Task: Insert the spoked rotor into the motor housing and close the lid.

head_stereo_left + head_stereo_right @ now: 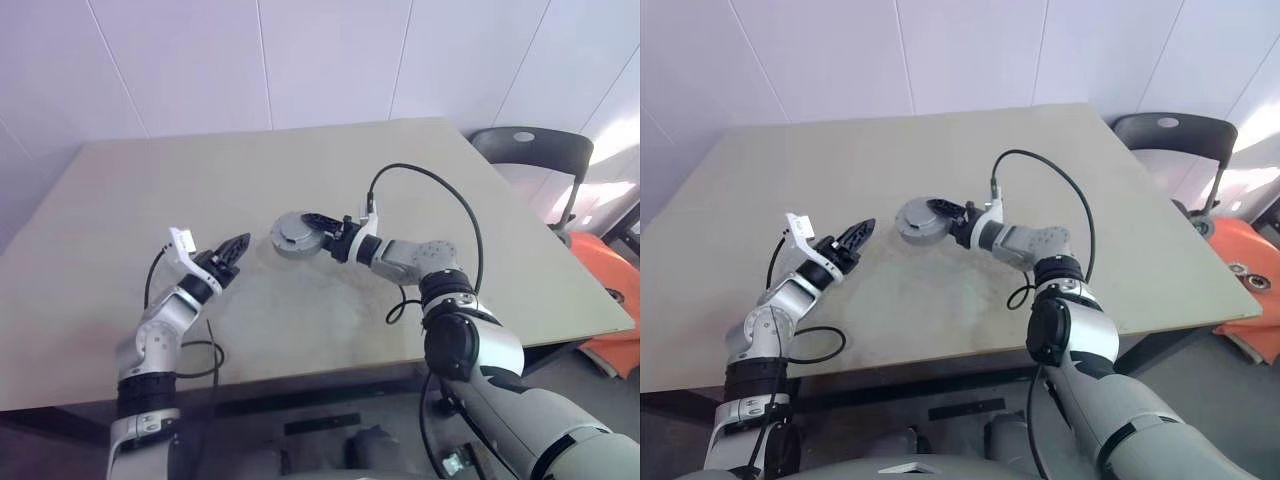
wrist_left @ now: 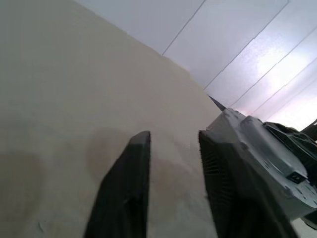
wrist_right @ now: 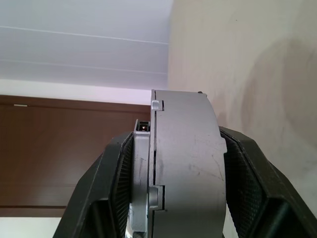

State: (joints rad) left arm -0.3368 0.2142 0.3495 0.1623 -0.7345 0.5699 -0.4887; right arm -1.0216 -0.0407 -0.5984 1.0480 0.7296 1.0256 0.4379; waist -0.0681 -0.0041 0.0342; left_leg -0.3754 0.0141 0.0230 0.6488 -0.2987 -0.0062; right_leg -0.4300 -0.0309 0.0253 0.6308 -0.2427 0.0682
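Note:
A round grey body hangs just above the middle of the table (image 1: 200, 180). It is the motor housing (image 1: 297, 236) with the flat grey lid (image 3: 142, 163) lying against it, and a seam runs between the two. My right gripper (image 1: 322, 236) is shut on it, one finger on each flat face, and the right wrist view shows it edge-on. The spoked rotor is hidden. My left gripper (image 1: 240, 247) hovers open to the left of the housing with nothing between its fingers (image 2: 133, 163). In the left wrist view the grey housing (image 2: 257, 158) is just beyond its fingertips.
The pale table reaches back to a white wall. A dark chair (image 1: 530, 150) stands off its far right corner, with an orange object (image 1: 612, 300) on the floor beside it. Black cables loop from both wrists over the table top.

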